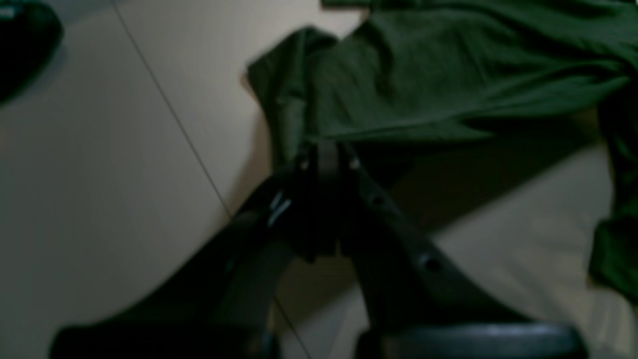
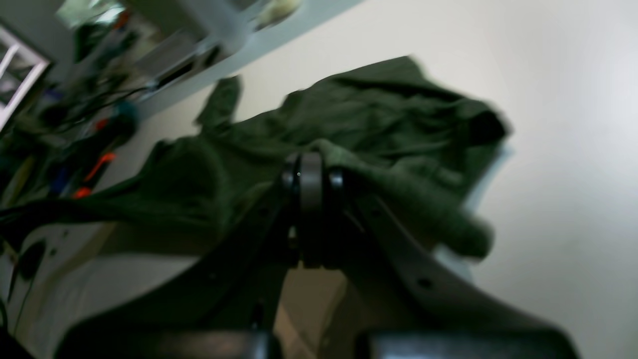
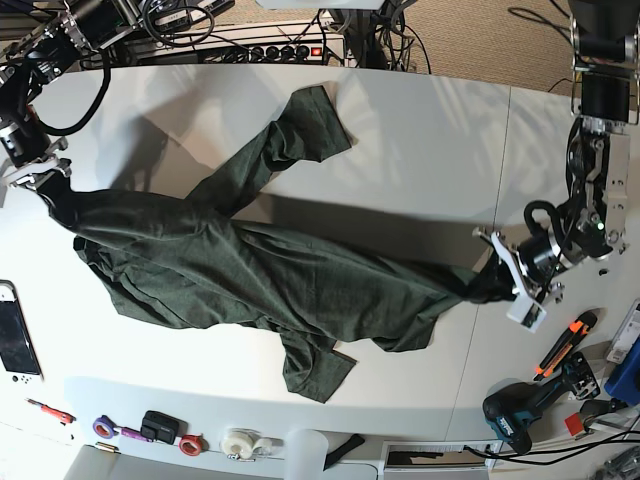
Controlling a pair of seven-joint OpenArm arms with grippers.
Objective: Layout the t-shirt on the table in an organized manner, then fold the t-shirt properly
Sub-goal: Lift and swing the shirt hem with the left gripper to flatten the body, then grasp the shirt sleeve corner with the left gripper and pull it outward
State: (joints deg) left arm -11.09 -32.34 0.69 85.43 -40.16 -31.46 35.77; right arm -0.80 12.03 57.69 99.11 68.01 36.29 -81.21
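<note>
You are looking down at a wide white desk [image 3: 420,130] with a dark green t-shirt [image 3: 250,280] stretched across it between your two arms. In the base view the shirt runs from the far left edge to the right side, rumpled and twisted, with one sleeve [image 3: 310,120] angled up toward the back of the desk and the other sleeve [image 3: 315,370] pointing toward the front edge. Your left gripper [image 3: 497,280], on the right of the base view, is closed on a bunched end of the shirt; in the left wrist view its fingers [image 1: 326,157] pinch together on the fabric edge, with cloth [image 1: 448,75] spreading away above and beyond them and a thin dark seam line [image 1: 164,99] of the desk running to the left. Your right gripper [image 3: 50,185], at the left edge of the base view, is also closed on the shirt; in the right wrist view its fingers [image 2: 310,174] are pressed together with a fold of green cloth [image 2: 379,124] wrapped over and around the tips, and the rest of the garment trails away behind. The shirt between the two grips looks lifted at both ends and rests on the desk through the middle. Along the front edge of the desk lie rolls of tape [image 3: 240,443], a small black device [image 3: 157,424], and a black smartphone [image 3: 18,342] at the left. At the right front sit an orange-handled tool [image 3: 560,347] and a power drill [image 3: 520,410].
</note>
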